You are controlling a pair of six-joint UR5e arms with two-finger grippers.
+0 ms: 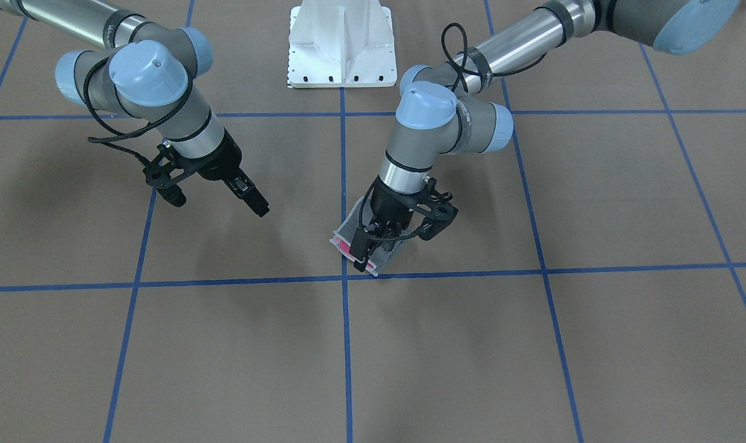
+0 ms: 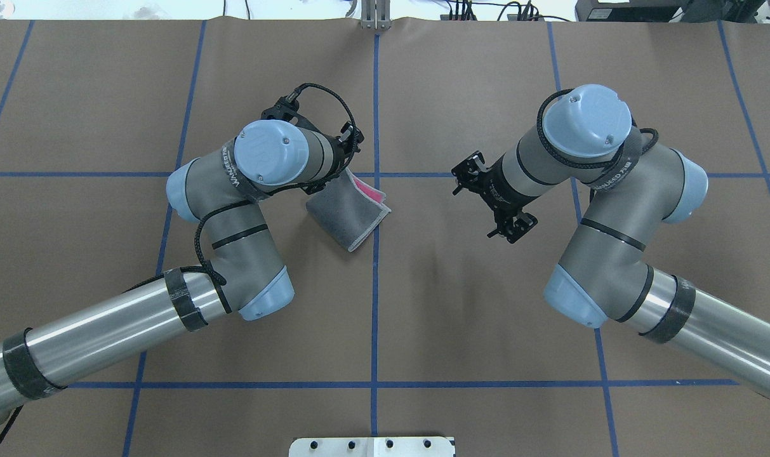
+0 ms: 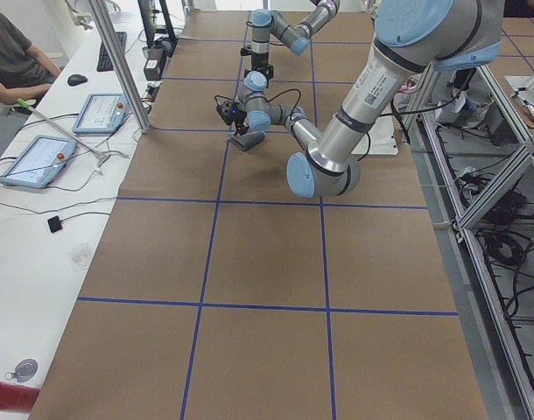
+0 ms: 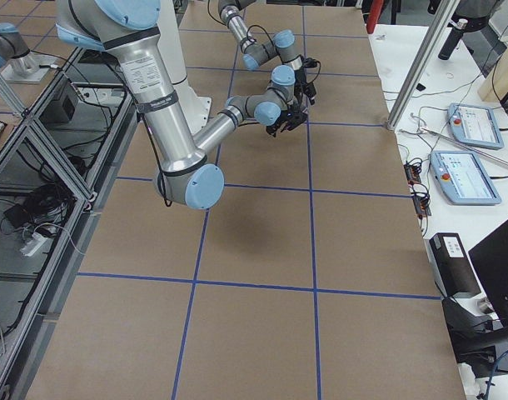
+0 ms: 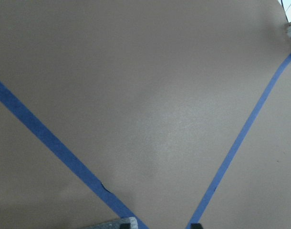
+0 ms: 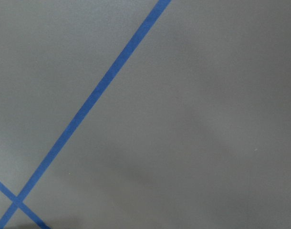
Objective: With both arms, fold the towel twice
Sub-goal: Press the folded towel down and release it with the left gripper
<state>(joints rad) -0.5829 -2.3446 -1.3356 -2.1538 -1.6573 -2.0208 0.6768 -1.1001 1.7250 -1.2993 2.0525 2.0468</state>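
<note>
Two folds: both look done; towel point(image 2: 350, 216) is a small grey packet, pink edge showing, near table centre.
Left gripper point(image 1: 365, 253): over towel's far edge; jaws opening.
Right gripper point(image 1: 256, 203): clear, lifted, apparently empty and open.
Next: likely retract straight up.

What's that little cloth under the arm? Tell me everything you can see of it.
The towel is a small terry cloth, folded over: dark grey outside, a pink face peeking from between the layers at one edge, with a light grey stitched border. It lies on the brown table by a crossing of blue tape lines. The left gripper is above one end of it, jaws opening; it isn't pinching the cloth. The right gripper hangs apart, not touching it.
</note>
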